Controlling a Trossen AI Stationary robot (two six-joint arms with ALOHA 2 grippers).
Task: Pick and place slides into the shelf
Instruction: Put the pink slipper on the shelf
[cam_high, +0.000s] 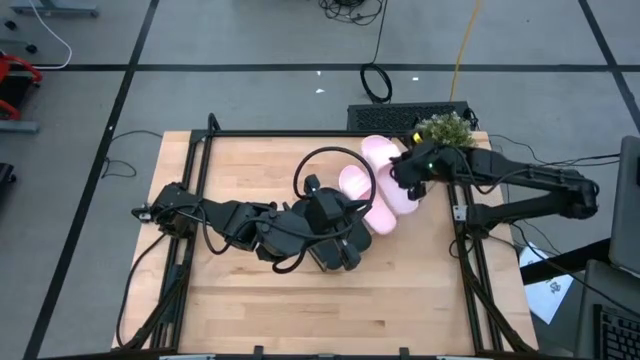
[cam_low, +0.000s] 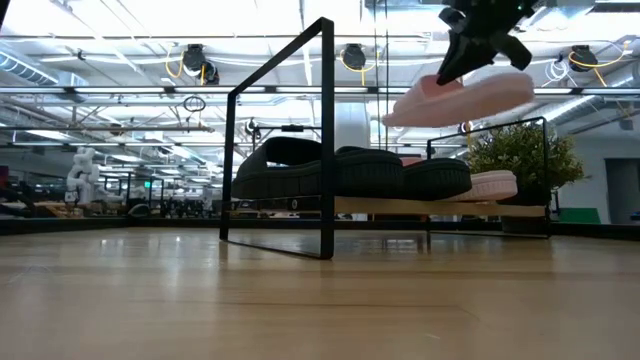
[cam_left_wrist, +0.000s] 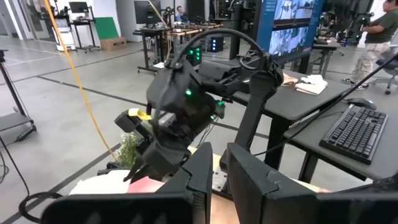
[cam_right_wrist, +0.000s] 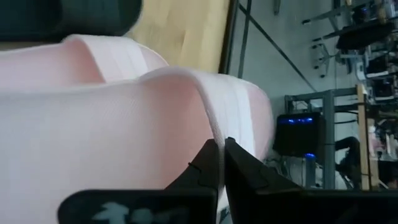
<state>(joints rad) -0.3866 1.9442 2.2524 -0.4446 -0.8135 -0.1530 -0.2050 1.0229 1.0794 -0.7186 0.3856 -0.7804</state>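
pale pink, the slide (cam_low: 462, 97) held by the right gripper (cam_high: 412, 176) hangs in the air above the shelf (cam_low: 400, 207), tilted, its jaws clamped on the strap edge, as the right wrist view shows. on the shelf board sit two black slides (cam_low: 345, 170) side by side, and a second pink slide (cam_low: 492, 184) at the far end beside a small green plant (cam_low: 522, 153). from above, both pink slides lie close together near the table's (cam_high: 260, 290) back right corner. the left gripper (cam_high: 340, 255) hovers over the table's middle, above the black slides, its jaws nearly together and holding nothing.
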